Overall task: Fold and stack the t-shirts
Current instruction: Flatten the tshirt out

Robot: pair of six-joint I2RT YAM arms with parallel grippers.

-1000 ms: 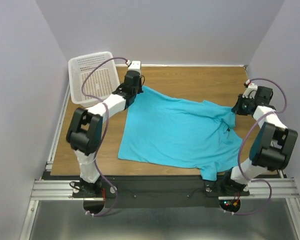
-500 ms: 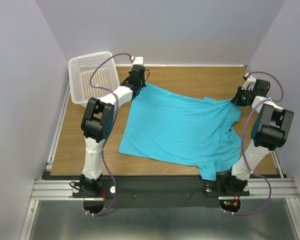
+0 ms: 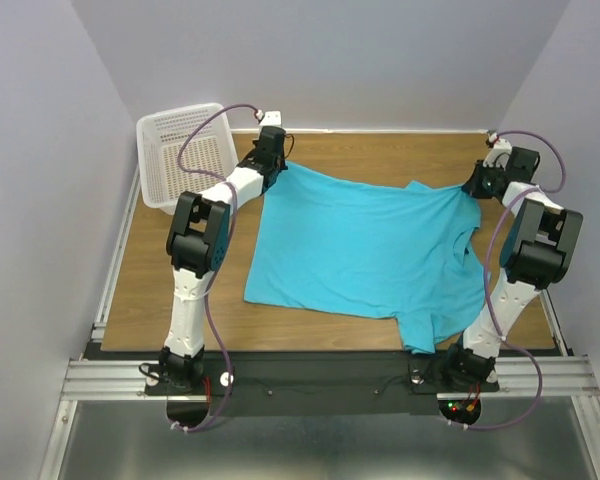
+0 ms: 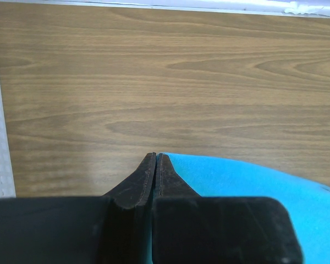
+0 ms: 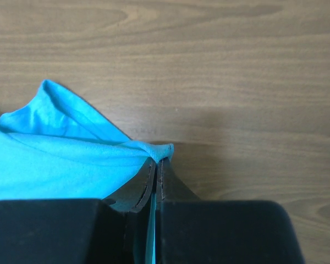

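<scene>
Left wrist: t-shirt inside end effector

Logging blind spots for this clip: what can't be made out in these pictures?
Left wrist view: the body of the left gripper hides how much shirt it pinches.
Right wrist view: likewise for the right gripper.
Top view: the right arm covers the shirt's right edge; both grippers too small to judge.
</scene>
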